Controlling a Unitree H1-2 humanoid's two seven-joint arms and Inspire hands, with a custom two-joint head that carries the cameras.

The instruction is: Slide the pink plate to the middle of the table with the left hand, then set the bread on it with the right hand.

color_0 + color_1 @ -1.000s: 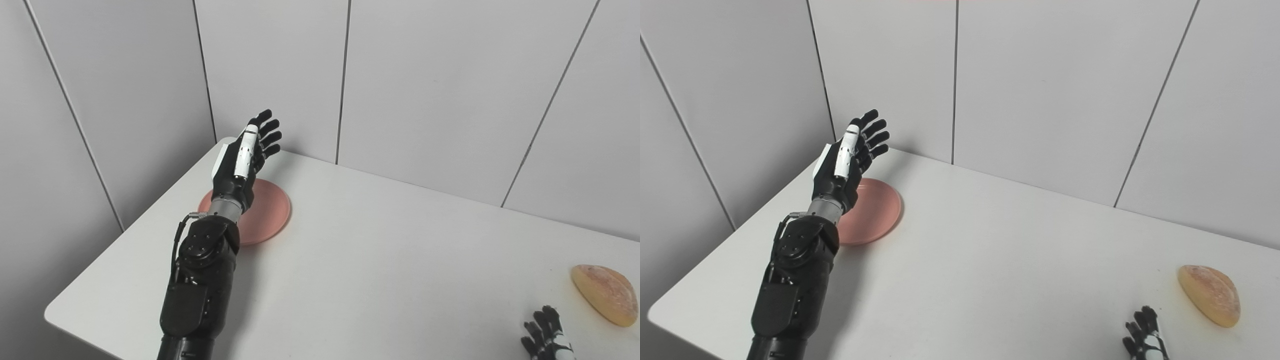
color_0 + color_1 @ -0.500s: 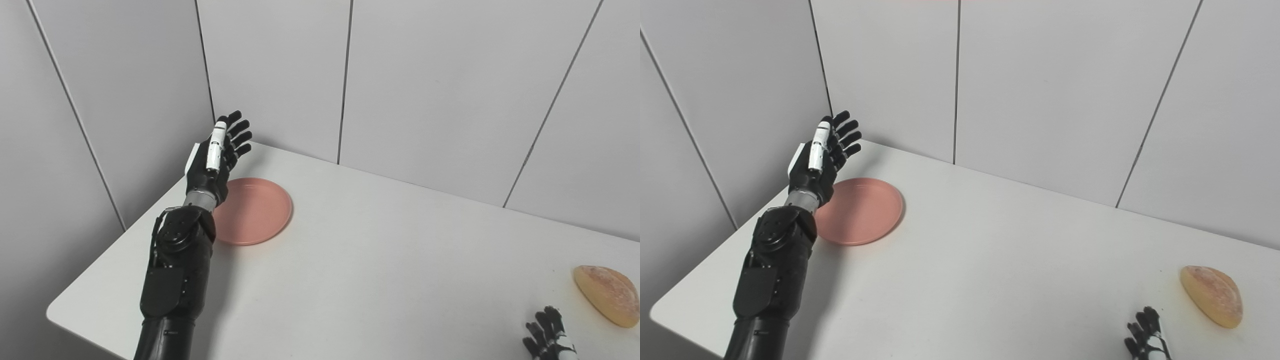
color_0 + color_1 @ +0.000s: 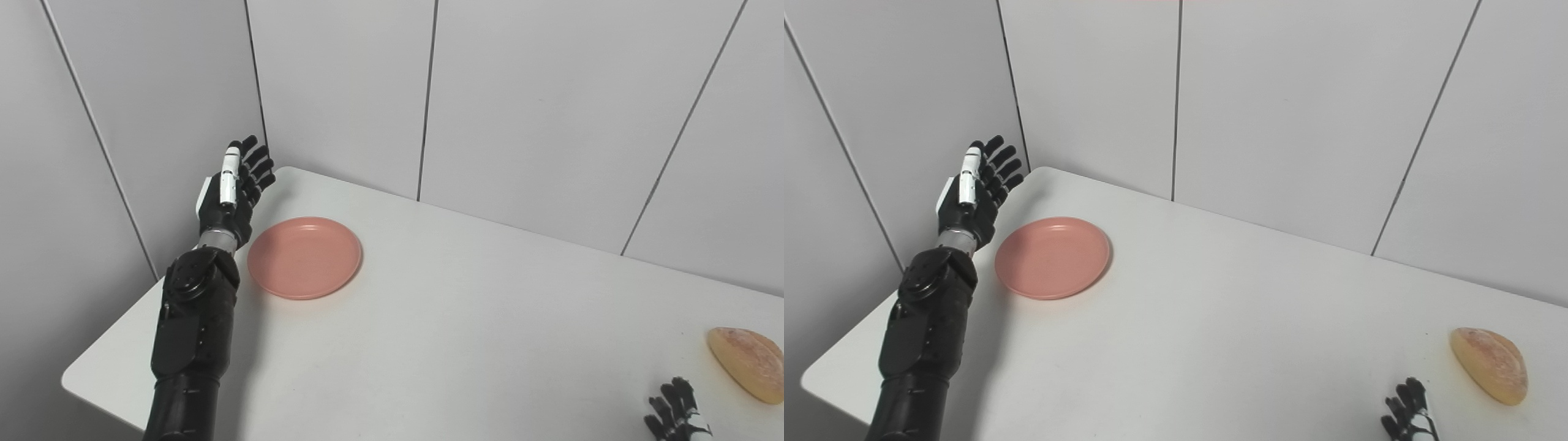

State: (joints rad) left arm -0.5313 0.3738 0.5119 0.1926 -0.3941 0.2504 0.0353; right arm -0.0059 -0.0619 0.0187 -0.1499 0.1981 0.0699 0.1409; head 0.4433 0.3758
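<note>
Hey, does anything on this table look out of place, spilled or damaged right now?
Nothing stands out. The pink plate lies flat and empty near the table's far left corner, the bread sits whole near the right edge, and no spill or damage shows. The left hand is open beside the plate.

**1 Plate, 1 Loaf, 2 Hands at the Table**

1 white table (image 3: 465, 318) carries 1 pink plate (image 3: 304, 256) and 1 piece of bread (image 3: 747, 364). 2 robot hands are in view: 1 left hand (image 3: 231, 191) and 1 right hand (image 3: 677, 413), the latter only partly visible at the bottom edge.
</note>
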